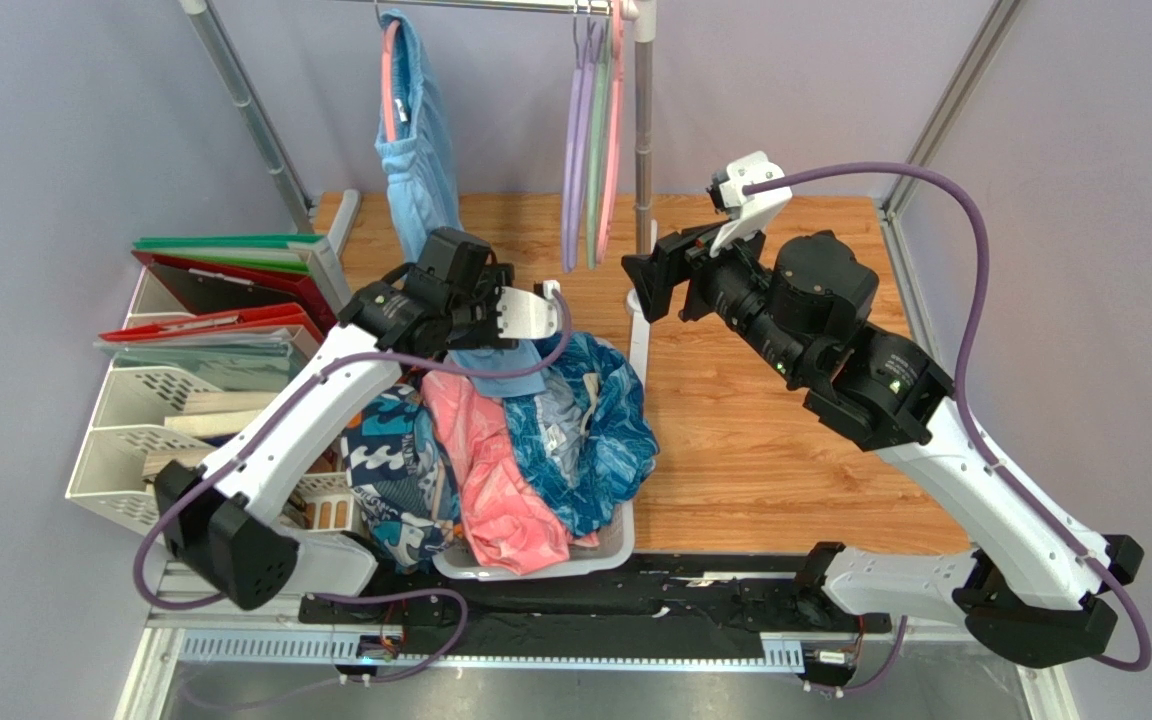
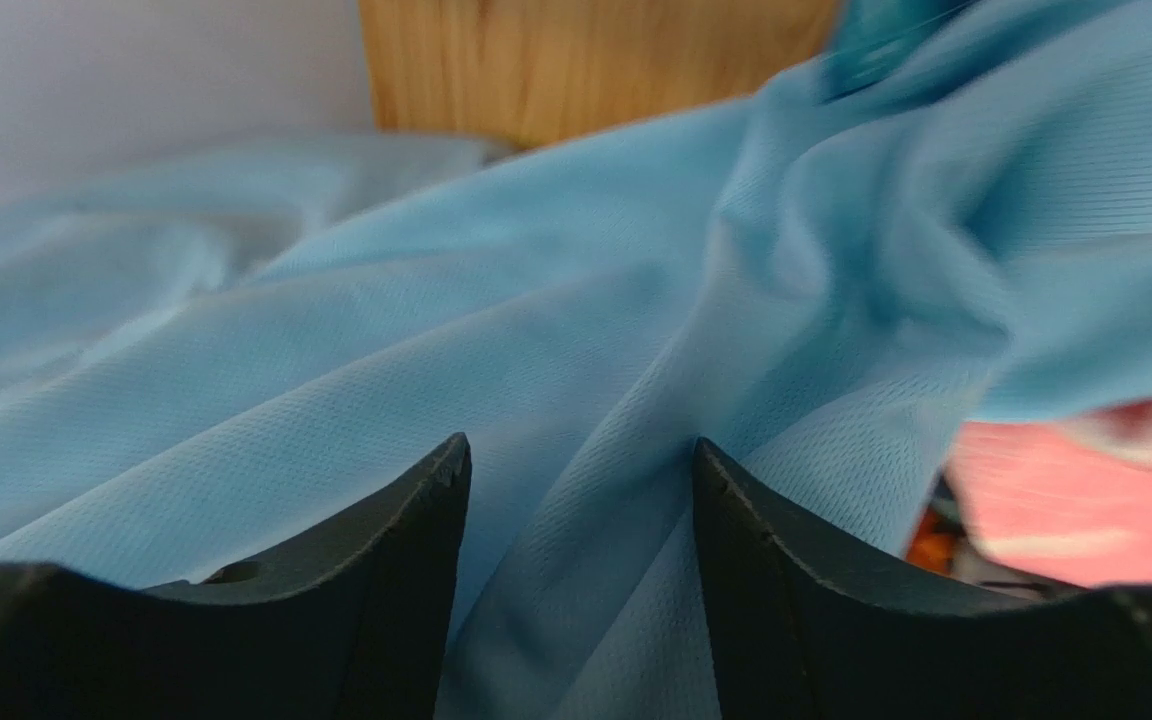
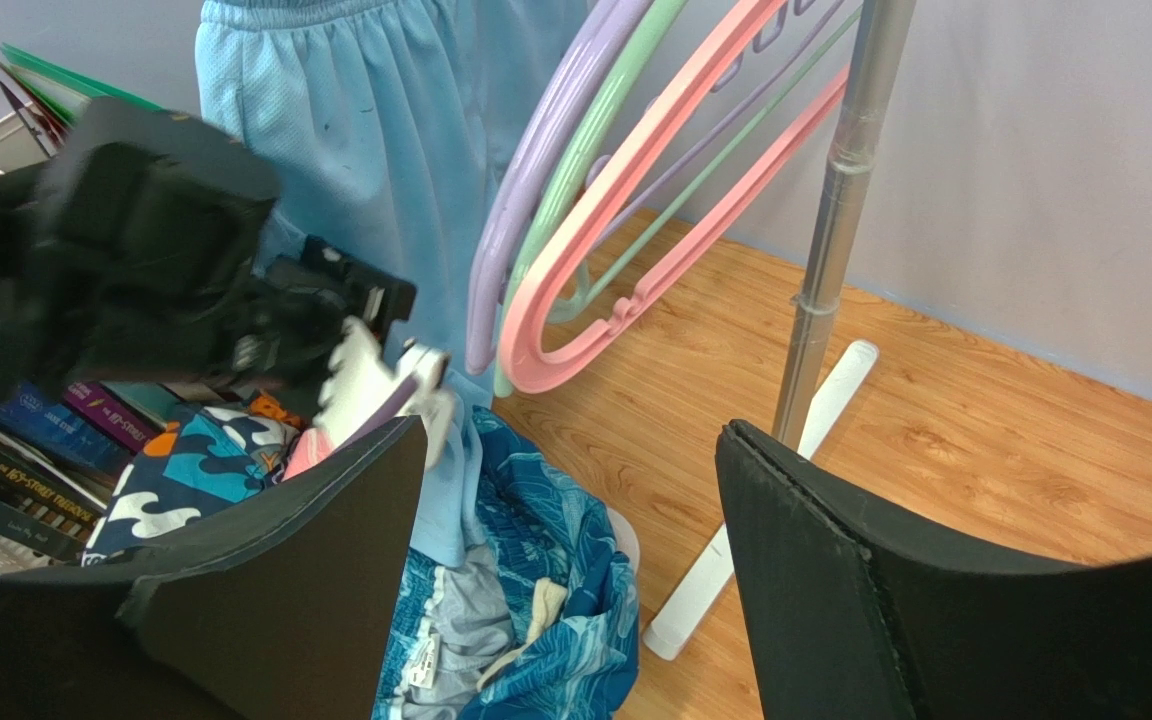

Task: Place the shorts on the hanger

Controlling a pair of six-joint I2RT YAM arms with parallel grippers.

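Left wrist, left gripper (image 2: 579, 450) spread astride shorts (image 2: 537, 300), right gripper (image 3: 570, 435) released, hanger (image 3: 654, 147) embossing seemingly illegible

shorts (image 2: 537, 330): sky-blue, draped from hanger | hanger (image 3: 597, 213): salmon-pink, hung on rail (image 1: 507, 6)

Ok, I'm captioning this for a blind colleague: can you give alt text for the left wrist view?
Light blue fabric fills the frame, a fold running between the left gripper's two parted black fingers. A pink garment shows at lower right and wooden table at top.
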